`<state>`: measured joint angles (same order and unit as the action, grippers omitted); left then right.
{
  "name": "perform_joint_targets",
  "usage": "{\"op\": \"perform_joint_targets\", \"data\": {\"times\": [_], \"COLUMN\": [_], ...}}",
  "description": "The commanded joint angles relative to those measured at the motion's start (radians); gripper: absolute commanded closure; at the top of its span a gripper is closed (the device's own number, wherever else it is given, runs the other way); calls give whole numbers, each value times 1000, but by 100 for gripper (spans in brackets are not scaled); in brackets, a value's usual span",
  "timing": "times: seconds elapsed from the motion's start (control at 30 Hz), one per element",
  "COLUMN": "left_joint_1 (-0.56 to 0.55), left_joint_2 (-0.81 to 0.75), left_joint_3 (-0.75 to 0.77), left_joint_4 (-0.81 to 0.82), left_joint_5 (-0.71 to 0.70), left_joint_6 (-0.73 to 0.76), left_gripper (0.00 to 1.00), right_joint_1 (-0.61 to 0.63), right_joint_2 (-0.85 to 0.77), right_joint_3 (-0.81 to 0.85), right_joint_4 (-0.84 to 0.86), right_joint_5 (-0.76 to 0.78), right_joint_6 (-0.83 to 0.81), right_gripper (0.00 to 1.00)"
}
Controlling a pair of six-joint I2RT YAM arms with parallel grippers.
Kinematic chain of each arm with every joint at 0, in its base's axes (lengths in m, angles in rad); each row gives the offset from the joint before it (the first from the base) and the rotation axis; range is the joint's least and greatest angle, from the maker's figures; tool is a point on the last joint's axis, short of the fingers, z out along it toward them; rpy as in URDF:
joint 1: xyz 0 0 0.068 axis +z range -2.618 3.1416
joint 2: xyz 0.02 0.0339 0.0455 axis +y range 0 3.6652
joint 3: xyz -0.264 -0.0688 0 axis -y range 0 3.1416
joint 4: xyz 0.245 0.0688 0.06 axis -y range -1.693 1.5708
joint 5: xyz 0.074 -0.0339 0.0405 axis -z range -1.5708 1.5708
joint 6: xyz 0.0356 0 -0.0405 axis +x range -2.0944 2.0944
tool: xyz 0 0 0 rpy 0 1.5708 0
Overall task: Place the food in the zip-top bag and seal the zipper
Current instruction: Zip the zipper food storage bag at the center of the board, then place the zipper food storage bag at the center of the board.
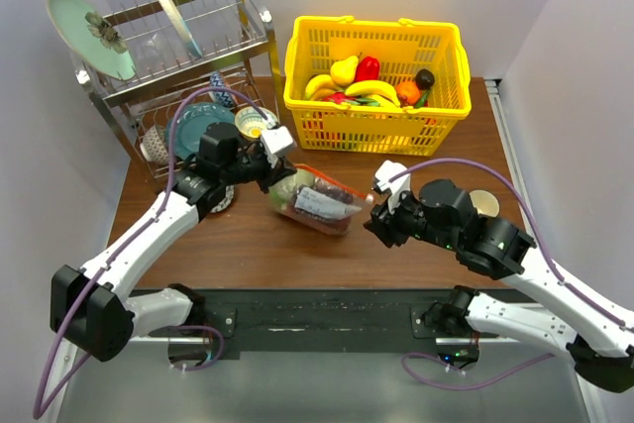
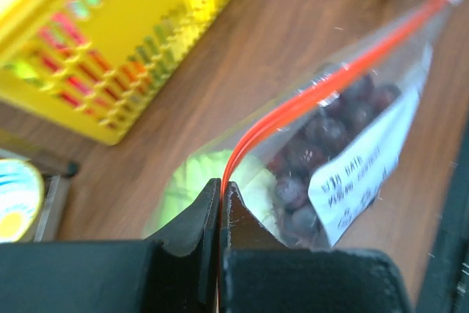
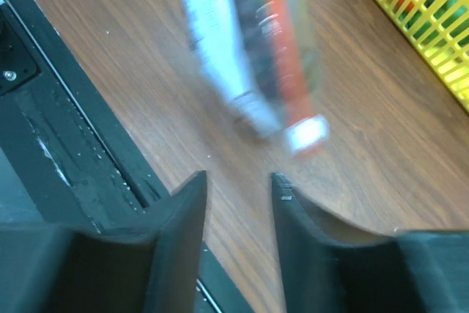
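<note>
The clear zip-top bag (image 1: 319, 200) stands on the table between my arms, holding a round green piece (image 1: 288, 186) and a dark red grape bunch (image 2: 333, 141) behind a white label. My left gripper (image 1: 276, 167) is shut on the left end of the red-orange zipper (image 2: 322, 86), jaws pinched flat on the strip. My right gripper (image 1: 375, 217) is open and empty just right of the bag's other corner; in the right wrist view the blurred bag (image 3: 245, 49) lies ahead of the open fingers (image 3: 187, 210). No eggplant shows.
A yellow lattice basket (image 1: 309, 96) with several plastic fruits stands behind the bag. A metal dish rack (image 1: 178, 42) with plates is at the back left, with a teal plate and small bowl under it. A small cup (image 1: 485, 203) sits by my right arm.
</note>
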<state>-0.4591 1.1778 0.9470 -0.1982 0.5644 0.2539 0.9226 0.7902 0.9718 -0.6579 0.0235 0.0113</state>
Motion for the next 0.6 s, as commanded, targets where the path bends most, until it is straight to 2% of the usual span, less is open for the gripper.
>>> {"op": "perform_joint_targets", "data": {"times": [0.0,0.07,0.13,0.27,0.43,0.5,0.57], "left_joint_1": [25,27,40,43,43,43,43], "left_joint_2": [-35,-9,26,106,164,223,278], "left_joint_3": [12,32,93,150,136,182,216], "left_joint_4": [131,125,85,89,282,269,249], "left_joint_5": [-115,-214,-213,-191,-251,-293,-342], "left_joint_6": [-42,-109,-131,-84,-47,-36,-36], "left_gripper": [100,100,100,100,100,100,81], "right_joint_1": [4,2,2,4,4,4,2], "right_joint_2": [20,36,55,70,69,63,50], "right_joint_3": [19,21,19,13,2,-1,-7], "right_joint_4": [78,109,156,205,227,230,234], "right_joint_5": [-20,-4,21,39,87,147,246], "right_joint_6": [21,53,72,85,95,122,198], "right_gripper": [43,34,27,26,25,17,6]}}
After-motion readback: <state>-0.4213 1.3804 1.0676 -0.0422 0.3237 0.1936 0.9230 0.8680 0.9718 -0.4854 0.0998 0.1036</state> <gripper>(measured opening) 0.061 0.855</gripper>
